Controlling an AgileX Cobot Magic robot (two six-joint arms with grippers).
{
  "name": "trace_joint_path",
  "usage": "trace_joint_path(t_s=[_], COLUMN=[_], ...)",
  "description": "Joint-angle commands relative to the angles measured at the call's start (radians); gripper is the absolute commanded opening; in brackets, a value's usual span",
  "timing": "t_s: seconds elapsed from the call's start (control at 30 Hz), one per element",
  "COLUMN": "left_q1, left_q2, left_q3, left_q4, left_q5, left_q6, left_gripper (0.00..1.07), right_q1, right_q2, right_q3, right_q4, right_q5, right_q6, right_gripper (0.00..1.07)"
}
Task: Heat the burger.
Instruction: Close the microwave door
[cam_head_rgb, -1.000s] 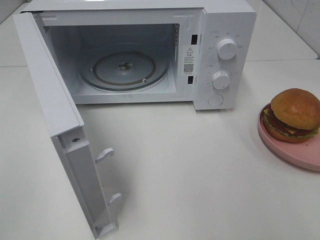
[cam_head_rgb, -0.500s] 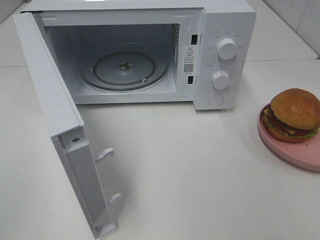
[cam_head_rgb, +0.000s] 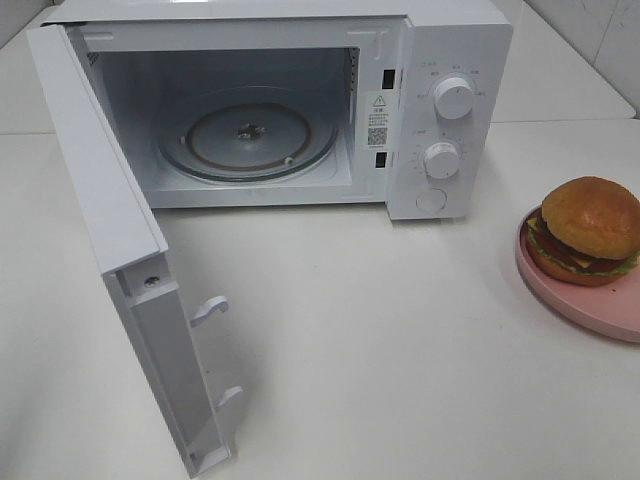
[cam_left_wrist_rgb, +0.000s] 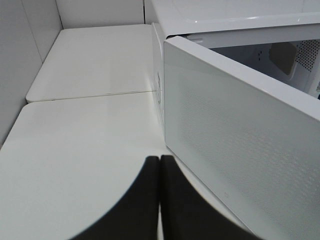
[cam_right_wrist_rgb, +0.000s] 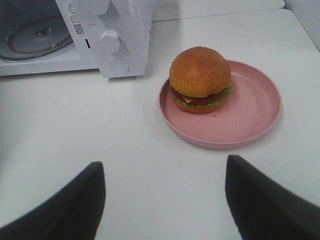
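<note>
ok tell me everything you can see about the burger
The burger sits upright on a pink plate, toward the plate's microwave-side edge. It has a glossy golden-brown domed bun on top, then red and dark layers, a bit of yellow, green lettuce poking out, and a bottom bun. Only the plate touches it.

Matte black, tapered, unmarked jaws

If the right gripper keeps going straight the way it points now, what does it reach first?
Most likely the near rim of the pink plate, then the burger on it. The open right gripper has only bare table before that, though depth is uncertain.
</note>
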Motion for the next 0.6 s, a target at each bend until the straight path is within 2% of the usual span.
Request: trace_joint_path(t_s=[0.03, 0.1, 0.13, 0.2, 0.23, 0.27, 0.3, 0.33, 0.37, 0.4, 0.43, 0.5, 0.53, 0.57, 0.6], left_q1=[0.001, 0.001, 0.001, 0.001, 0.001, 0.001, 0.001, 0.001, 0.001, 0.001, 0.001, 0.001, -0.003, -0.003, -0.007], left_q2=[0.087, 0.213, 0.213, 0.332, 0.332, 0.413, 0.413, 0.444, 0.519, 0.519, 0.585, 0.618, 0.674, 0.674, 0.727], left_q3=[0.01, 0.012, 0.012, 0.012, 0.012, 0.012, 0.012, 0.012, 0.012, 0.012, 0.012, 0.012, 0.012, 0.012, 0.012], left_q4=[-0.02, -0.043, -0.043, -0.089, -0.089, -0.145, -0.145, -0.171, -0.237, -0.237, -0.29, -0.309, -0.355, -0.355, -0.407], left_q5=[-0.097, -0.192, -0.192, -0.276, -0.276, -0.315, -0.315, -0.324, -0.335, -0.335, -0.339, -0.342, -0.351, -0.351, -0.366], left_q6=[0.002, 0.007, 0.007, 0.061, 0.061, 0.121, 0.121, 0.146, 0.203, 0.203, 0.26, 0.282, 0.334, 0.334, 0.391], left_gripper=[0.0, 0.0, 0.0, 0.0, 0.0, 0.0, 0.0, 0.0, 0.0, 0.0, 0.0, 0.0, 0.0, 0.0, 0.0], right_q1=[-0.007, -0.007, -0.007, -0.007, -0.007, -0.007, -0.007, -0.007, -0.007, -0.007, -0.007, -0.007, -0.007, -0.007, -0.007], right_q2=[-0.028, -0.028, -0.028, -0.028, -0.028, -0.028, -0.028, -0.028, -0.028, -0.028, -0.028, -0.028, -0.028, -0.028, -0.028], right_q3=[0.001, 0.001, 0.001, 0.001, 0.001, 0.001, 0.001, 0.001, 0.001, 0.001, 0.001, 0.001, 0.001, 0.001, 0.001], right_q4=[-0.007, -0.007, -0.007, -0.007, -0.007, -0.007, -0.007, -0.007, -0.007, -0.007, -0.007, -0.007, -0.007, -0.007, -0.007], right_q5=[-0.009, -0.009, -0.009, -0.009, -0.009, -0.009, -0.009, -0.009, -0.009, -0.009, -0.009, -0.009, -0.009, -0.009, -0.009], right_q6=[-0.014, -0.014, -0.014, -0.014, -0.014, -0.014, -0.014, -0.014, -0.014, -0.014, -0.014, -0.014, -0.014, -0.014, -0.014], right_gripper=[0.64, 0.64, 0.64, 0.64, 0.64, 0.64, 0.64, 0.64, 0.64, 0.64, 0.64, 0.64, 0.64, 0.64, 0.64])
